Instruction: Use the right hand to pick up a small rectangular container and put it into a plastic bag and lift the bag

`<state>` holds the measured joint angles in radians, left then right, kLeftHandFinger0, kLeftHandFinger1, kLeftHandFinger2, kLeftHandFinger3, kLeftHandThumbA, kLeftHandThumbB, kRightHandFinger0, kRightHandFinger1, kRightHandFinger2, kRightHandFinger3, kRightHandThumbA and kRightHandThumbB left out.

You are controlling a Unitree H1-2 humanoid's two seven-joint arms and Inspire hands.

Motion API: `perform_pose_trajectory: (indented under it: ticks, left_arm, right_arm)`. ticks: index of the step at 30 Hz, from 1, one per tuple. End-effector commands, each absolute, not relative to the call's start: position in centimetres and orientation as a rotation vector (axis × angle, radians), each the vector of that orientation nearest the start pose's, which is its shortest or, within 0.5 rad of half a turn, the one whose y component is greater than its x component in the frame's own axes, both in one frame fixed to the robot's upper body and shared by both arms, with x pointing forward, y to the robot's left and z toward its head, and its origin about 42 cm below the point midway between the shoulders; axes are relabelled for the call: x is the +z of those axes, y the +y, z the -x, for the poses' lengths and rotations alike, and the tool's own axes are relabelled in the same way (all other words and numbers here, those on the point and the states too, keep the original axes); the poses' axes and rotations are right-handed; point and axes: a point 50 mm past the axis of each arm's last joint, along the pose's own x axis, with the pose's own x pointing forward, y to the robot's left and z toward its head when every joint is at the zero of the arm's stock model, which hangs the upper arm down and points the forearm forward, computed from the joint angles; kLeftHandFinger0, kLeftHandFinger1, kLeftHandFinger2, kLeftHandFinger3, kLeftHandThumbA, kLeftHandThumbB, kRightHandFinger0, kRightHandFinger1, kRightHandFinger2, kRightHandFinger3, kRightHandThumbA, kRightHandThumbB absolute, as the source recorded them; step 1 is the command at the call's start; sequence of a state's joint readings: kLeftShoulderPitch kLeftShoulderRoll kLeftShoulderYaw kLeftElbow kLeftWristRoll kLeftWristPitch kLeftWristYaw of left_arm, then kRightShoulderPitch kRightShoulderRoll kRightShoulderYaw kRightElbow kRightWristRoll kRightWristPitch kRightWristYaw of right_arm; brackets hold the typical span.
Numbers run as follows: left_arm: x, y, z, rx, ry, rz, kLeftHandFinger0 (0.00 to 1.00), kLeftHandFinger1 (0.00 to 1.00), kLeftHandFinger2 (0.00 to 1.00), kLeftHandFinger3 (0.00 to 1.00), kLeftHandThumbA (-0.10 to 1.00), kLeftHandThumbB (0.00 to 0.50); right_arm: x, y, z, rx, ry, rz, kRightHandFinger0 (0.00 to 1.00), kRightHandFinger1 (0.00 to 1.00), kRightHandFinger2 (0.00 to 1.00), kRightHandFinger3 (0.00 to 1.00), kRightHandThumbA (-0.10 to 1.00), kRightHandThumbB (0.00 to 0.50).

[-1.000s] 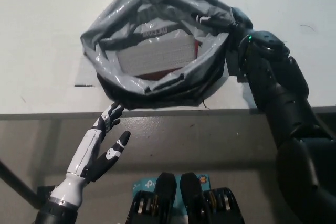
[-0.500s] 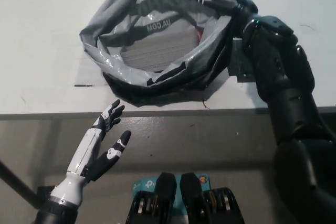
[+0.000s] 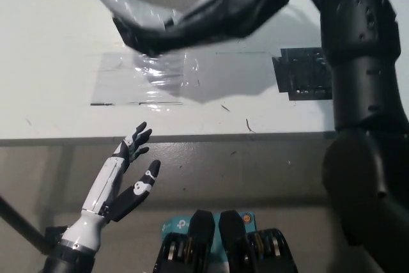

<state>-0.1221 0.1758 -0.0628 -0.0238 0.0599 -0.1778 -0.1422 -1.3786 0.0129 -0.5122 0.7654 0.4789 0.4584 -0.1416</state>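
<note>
Where half a second ago the grey crinkled plastic bag (image 3: 192, 4) still sat low with its bottom near the table's front edge, it now rides high at the top of the picture, cut off by the frame, clear of the white tabletop (image 3: 51, 81). Its shadow falls on the table below it. A second ago it stood open on the table with the small rectangular container visible inside as a pale ribbed block; now the bag's mouth shows only a grey blur inside, and the container cannot be made out, so whether it is in there cannot be told from this view.

Black right arm (image 3: 358, 62) has gone up with the bag; it runs from the lower right to the top right corner, and the hand itself is out of frame or hidden behind the bag's rim, so finger state cannot be told. Bag's right edge meets the arm at the top of the picture.

With the bag raised, things under it show: a clear glossy sheet of plastic film (image 3: 144, 78) taped flat on the table, and a black rectangular patch (image 3: 305, 73) just beside the arm.

White left hand (image 3: 128, 180) has not moved: it rests low left, in front of the table edge, fingers spread and apart, holding nothing, well apart from the bag.
</note>
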Motion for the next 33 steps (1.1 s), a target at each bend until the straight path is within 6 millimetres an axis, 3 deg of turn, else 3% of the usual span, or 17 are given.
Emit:
perform_pose_trajectory:
  ticks: [1,5,7,8,11,19,22,23,24,26,27,28,29,30,31,32,33]
  left_arm:
    - [16.0,23.0,-32.0,-0.266,-0.340,-0.264,0.95,1.00,1.00,1.00,0.59,0.213]
    - [16.3,23.0,-32.3,-0.265,-0.349,-0.263,0.95,1.00,1.00,1.00,0.60,0.214]
    - [16.4,23.0,-32.4,-0.266,-0.352,-0.262,0.94,1.00,1.00,1.00,0.58,0.205]
    - [16.3,22.9,-32.4,-0.267,-0.352,-0.261,0.94,1.00,1.00,1.00,0.58,0.205]
    - [16.2,22.8,-32.3,-0.271,-0.348,-0.259,0.93,1.00,1.00,1.00,0.57,0.203]
    - [16.3,22.9,-32.3,-0.267,-0.350,-0.274,0.97,1.00,1.00,1.00,0.58,0.207]
    - [16.4,22.9,-32.3,-0.268,-0.349,-0.276,0.97,1.00,1.00,1.00,0.58,0.198]
    - [16.4,23.0,-32.4,-0.265,-0.351,-0.278,0.97,1.00,1.00,1.00,0.58,0.204]
    - [16.5,23.0,-32.4,-0.264,-0.351,-0.279,0.97,1.00,1.00,1.00,0.58,0.205]
    - [16.5,23.1,-32.5,-0.267,-0.351,-0.278,0.98,1.00,1.00,1.00,0.59,0.195]
    - [16.5,23.0,-32.5,-0.270,-0.351,-0.277,0.98,1.00,1.00,1.00,0.59,0.195]
    - [16.4,22.9,-32.5,-0.271,-0.350,-0.276,0.98,1.00,1.00,1.00,0.59,0.195]
    - [16.3,22.6,-32.5,-0.275,-0.350,-0.274,0.98,1.00,1.00,1.00,0.59,0.194]
    - [16.2,22.5,-32.3,-0.278,-0.349,-0.274,0.97,1.00,1.00,1.00,0.59,0.191]
    - [16.1,22.3,-32.1,-0.282,-0.347,-0.274,0.96,1.00,1.00,1.00,0.59,0.191]
    - [16.1,22.3,-32.0,-0.284,-0.347,-0.276,0.96,1.00,1.00,1.00,0.59,0.190]
    - [16.2,22.3,-31.8,-0.289,-0.348,-0.280,0.96,1.00,1.00,1.00,0.57,0.180]
  right_arm:
    - [63.7,-11.7,-52.6,0.367,-0.243,-0.921,0.00,0.24,0.69,0.92,0.68,0.061]
    - [68.2,-11.7,-51.1,0.396,-0.304,-0.904,0.00,0.33,0.74,0.91,0.66,0.046]
    - [69.1,-11.7,-50.7,0.395,-0.317,-0.891,0.00,0.34,0.73,0.89,0.67,0.025]
    - [69.5,-11.7,-50.5,0.394,-0.323,-0.884,0.00,0.32,0.72,0.87,0.67,0.038]
    - [69.3,-11.8,-50.6,0.387,-0.319,-0.884,0.00,0.32,0.71,0.84,0.66,0.032]
    - [65.8,-11.6,-52.6,0.330,-0.230,-0.872,0.00,0.28,0.67,0.87,0.65,0.018]
    - [62.9,-11.0,-53.9,0.319,-0.163,-0.883,0.00,0.27,0.68,0.91,0.61,0.034]
    - [60.6,-10.2,-54.8,0.300,-0.131,-0.879,0.00,0.25,0.67,0.93,0.59,0.035]
    - [59.7,-9.8,-55.1,0.293,-0.121,-0.875,0.00,0.24,0.66,0.94,0.59,0.037]
    - [56.2,-8.3,-56.1,0.256,-0.075,-0.832,0.00,0.17,0.59,0.77,0.62,0.050]
    - [53.4,-7.3,-56.8,0.233,-0.035,-0.798,0.00,0.13,0.57,0.72,0.60,0.036]
    - [52.2,-7.0,-57.1,0.226,-0.018,-0.784,0.00,0.11,0.55,0.69,0.59,0.032]
    - [46.6,-5.6,-57.9,0.179,0.074,-0.688,0.00,0.04,0.51,0.66,0.60,0.025]
    - [41.4,-4.8,-58.2,0.133,0.157,-0.626,0.00,0.04,0.53,0.66,0.53,0.029]
    - [38.6,-4.6,-58.1,0.100,0.206,-0.611,0.00,0.05,0.55,0.67,0.50,0.033]
    - [37.0,-4.6,-58.0,0.073,0.235,-0.603,0.00,0.10,0.64,0.73,0.45,0.053]
    - [34.4,-4.9,-57.8,0.028,0.281,-0.581,0.00,0.11,0.65,0.80,0.46,0.081]
